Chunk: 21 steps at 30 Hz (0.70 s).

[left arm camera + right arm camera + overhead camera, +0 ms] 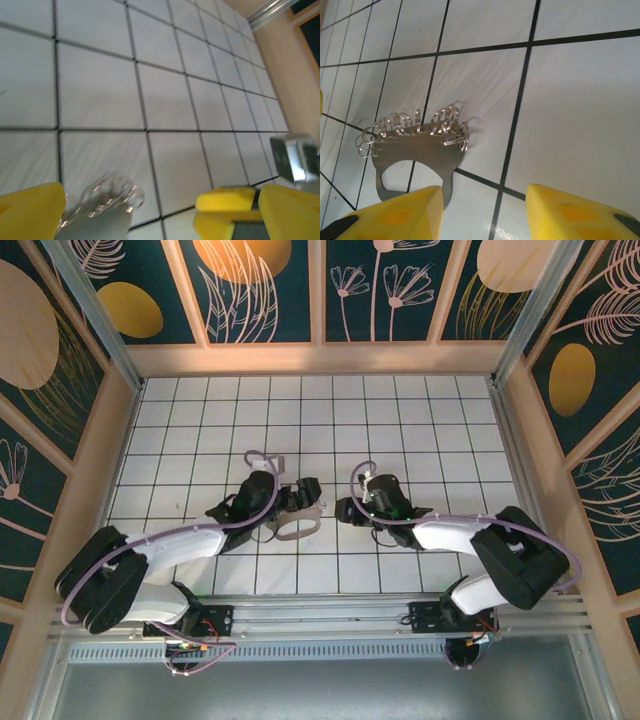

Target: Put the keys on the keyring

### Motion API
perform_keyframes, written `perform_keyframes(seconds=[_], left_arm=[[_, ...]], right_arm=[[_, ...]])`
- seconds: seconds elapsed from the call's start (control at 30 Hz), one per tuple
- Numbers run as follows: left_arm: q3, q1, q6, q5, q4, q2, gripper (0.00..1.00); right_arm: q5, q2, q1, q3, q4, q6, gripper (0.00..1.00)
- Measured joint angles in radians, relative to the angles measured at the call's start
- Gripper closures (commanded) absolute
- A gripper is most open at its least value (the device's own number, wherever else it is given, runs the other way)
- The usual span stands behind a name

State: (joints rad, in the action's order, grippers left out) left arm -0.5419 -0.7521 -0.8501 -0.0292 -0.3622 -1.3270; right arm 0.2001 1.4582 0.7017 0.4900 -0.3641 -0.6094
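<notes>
Worktop: white tiles (pixel 400 410) crossed by black grid lines, boxed in by teal wall panels (pixel 260 290) painted with pale leaves and orange discs.

My left pincer (pixel 303 502): released. In my left wrist view its 2 yellow fingers (pixel 30 212) stand wide apart with nothing clamped between them (pixel 130 215). It is raised near the middle of the worktop.

My right pincer (pixel 350 506): closing. My right wrist view shows both yellow pads (pixel 580 212) spread over tile and part of the keyring. It faces my left pincer across a narrow stretch of tiles.

Keyring (pixel 297 529): a flat silver plate (pixel 415 160) with an oval cut-out and a row of small wire rings (pixel 445 122) bunched along 1 edge. It lies flat on the tiles near the middle of the worktop, a little toward the near edge, between my 2 pincers and closer to the left one.

Contact: from my left wrist the keyring (pixel 107 200) is blurred and sits just beside 1 yellow finger; I cannot tell whether they touch.
</notes>
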Motion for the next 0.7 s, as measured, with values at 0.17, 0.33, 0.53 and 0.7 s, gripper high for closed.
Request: perform_keyframes(seconds=[0.17,0.33,0.53,0.7], left_arm=[[0.113,0.0,-0.055,-0.002,0.003,0.122,0.01],[0.172,0.0,-0.087,-0.003,0.01,0.206,0.01],[0.221,0.0,-0.112,-0.003,0.024,0.258,0.01],[0.259,0.0,-0.127,-0.003,0.039,0.313,0.01]], right_arm=[[0.0,0.085,0.012,0.057,-0.007,0.0,0.53],[0.0,0.143,0.018,0.104,-0.01,0.0,0.54],[0.005,0.186,0.04,0.142,-0.014,0.001,0.58],[0.011,0.216,0.058,0.176,-0.014,0.004,0.62]])
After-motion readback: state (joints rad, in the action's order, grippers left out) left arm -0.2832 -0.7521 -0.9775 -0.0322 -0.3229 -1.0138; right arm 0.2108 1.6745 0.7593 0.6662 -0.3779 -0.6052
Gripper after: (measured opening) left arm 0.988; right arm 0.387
